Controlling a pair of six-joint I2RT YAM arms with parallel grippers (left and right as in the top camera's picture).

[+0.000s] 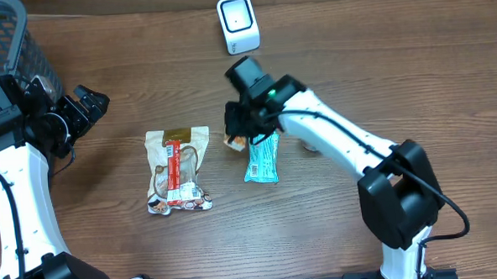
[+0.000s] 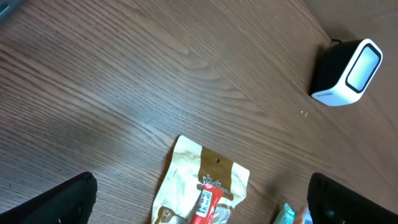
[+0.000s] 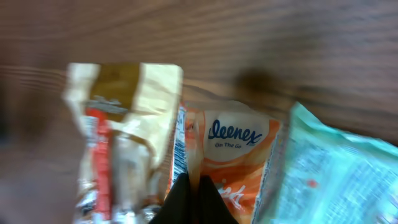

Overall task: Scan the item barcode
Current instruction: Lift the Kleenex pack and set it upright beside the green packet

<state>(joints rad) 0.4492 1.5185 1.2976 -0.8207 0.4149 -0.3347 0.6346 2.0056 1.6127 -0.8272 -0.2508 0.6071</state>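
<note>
Wooden tabletop: right gripper clamps the edge of the tissue pack. Likely light, soft, slippery film, best pinched at a seam. Left gripper stands apart.

The table is dark brown wood grain. A white scanner stands near its far edge. Toward the middle a cream snack bag with a red label lies flat. Near it on the right, an orange tissue pack is held up off the table, beside a teal wrapper that lies on it. A plastic basket sits at the far left corner, possibly on the table
</note>
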